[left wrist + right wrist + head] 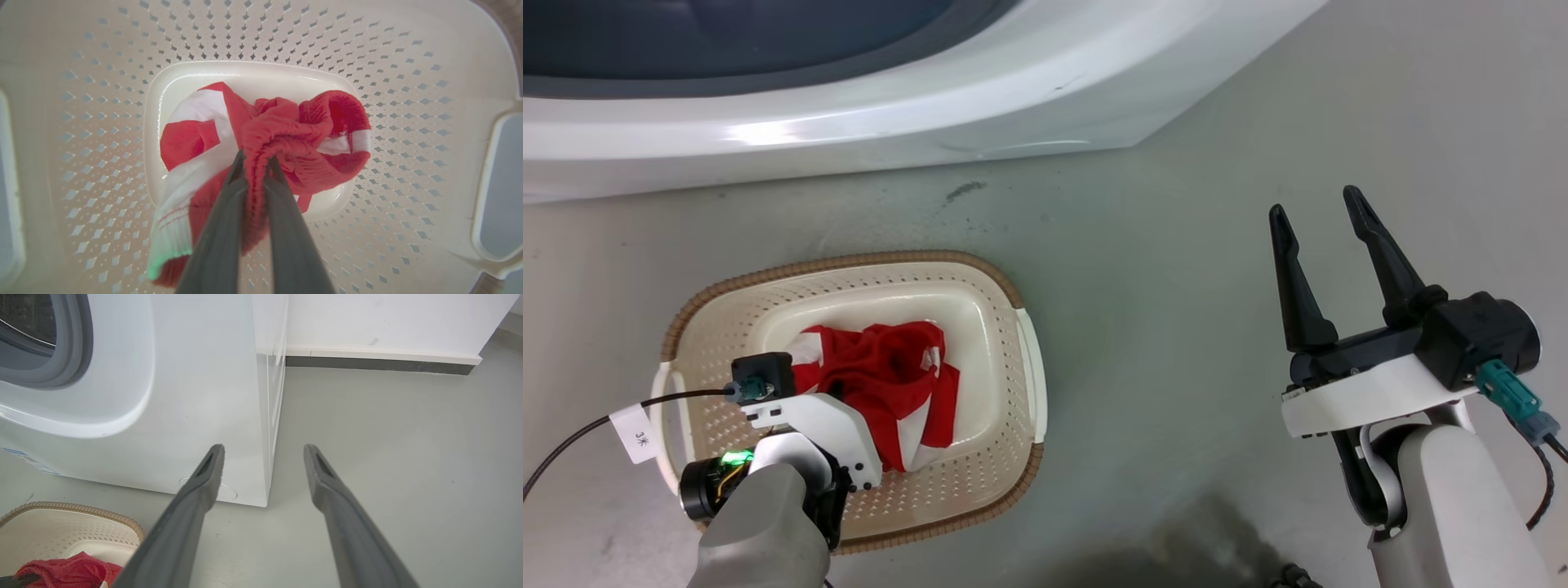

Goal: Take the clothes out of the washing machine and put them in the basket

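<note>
Clothes [882,384] in basket [849,273] before washing machine [890,106]

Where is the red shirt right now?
The red-and-white fabric garment sits inside the cream perforated plastic basket, lower left of the head view, pinched by the left gripper.

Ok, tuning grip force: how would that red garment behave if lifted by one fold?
Probably floppy: the red garment lies crumpled in the basket, so it would drape and trail. Seemingly light: the left gripper pinches one thin fold. Its knit texture may resist slipping.
</note>
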Controlling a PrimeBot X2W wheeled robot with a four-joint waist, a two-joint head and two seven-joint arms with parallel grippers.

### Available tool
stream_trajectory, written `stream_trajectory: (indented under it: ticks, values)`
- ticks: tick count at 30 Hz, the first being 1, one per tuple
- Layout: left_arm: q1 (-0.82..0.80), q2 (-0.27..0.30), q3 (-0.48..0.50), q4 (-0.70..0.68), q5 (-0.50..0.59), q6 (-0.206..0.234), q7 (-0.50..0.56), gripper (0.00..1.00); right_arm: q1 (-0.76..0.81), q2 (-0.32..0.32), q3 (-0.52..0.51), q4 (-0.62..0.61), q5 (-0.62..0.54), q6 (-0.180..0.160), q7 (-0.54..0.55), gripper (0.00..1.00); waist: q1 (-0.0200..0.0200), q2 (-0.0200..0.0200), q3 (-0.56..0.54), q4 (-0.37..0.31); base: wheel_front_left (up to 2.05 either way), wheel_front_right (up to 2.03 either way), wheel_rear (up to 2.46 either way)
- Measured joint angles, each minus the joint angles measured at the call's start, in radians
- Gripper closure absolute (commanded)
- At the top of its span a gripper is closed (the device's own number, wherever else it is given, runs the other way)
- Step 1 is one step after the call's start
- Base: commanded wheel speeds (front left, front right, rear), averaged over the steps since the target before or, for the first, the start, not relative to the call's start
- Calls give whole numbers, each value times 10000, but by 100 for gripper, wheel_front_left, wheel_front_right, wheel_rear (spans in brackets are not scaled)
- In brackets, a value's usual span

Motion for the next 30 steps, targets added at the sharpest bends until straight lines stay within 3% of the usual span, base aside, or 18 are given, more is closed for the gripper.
stream_trajectory:
  ticks: [4, 5, 6, 7, 15, 22, 26, 30]
  values:
    - [-80, 150, -27, 194, -8, 119, 224, 100, -142, 0, 84, 167, 67, 0, -153, 0, 0, 0, 284, -187, 0, 0, 0]
    - [-80, 161, -35, 219, -29, 119, 228, 85, -174, 0, 88, 230, 88, 0, -161, 0, 0, 0, 307, -217, 0, 0, 0]
    - [-80, 169, -54, 242, -36, 121, 224, 35, -180, -2, 86, 320, 90, 0, -188, 0, 0, 0, 290, -225, 0, 0, 0]
    - [-78, 173, -69, 267, -40, 128, 215, 0, -185, 0, 92, 420, 96, 0, -201, 0, -1, 0, 244, -225, 0, 0, 0]
    - [780, -84, -328, 351, -56, -65, 211, 0, -117, 2, 77, 966, -201, 0, -318, 0, -1, 1, -930, -66, 0, 0, 0]
    - [1732, -328, -554, 286, 13, -148, -487, 0, 667, 4, -52, 1104, -253, 0, -178, 0, -2, 0, -2533, 151, 0, 0, 0]
    - [2145, -441, -579, -378, 54, -44, -591, 0, 1103, 2, -167, 1005, -313, 0, -42, 0, -3, 0, -3391, 317, 0, 0, 0]
    - [2751, -439, -456, -1952, 313, 245, -604, 0, 1448, 2, -299, 834, -349, 0, 167, 0, -4, 0, -4110, 501, 0, 0, 0]
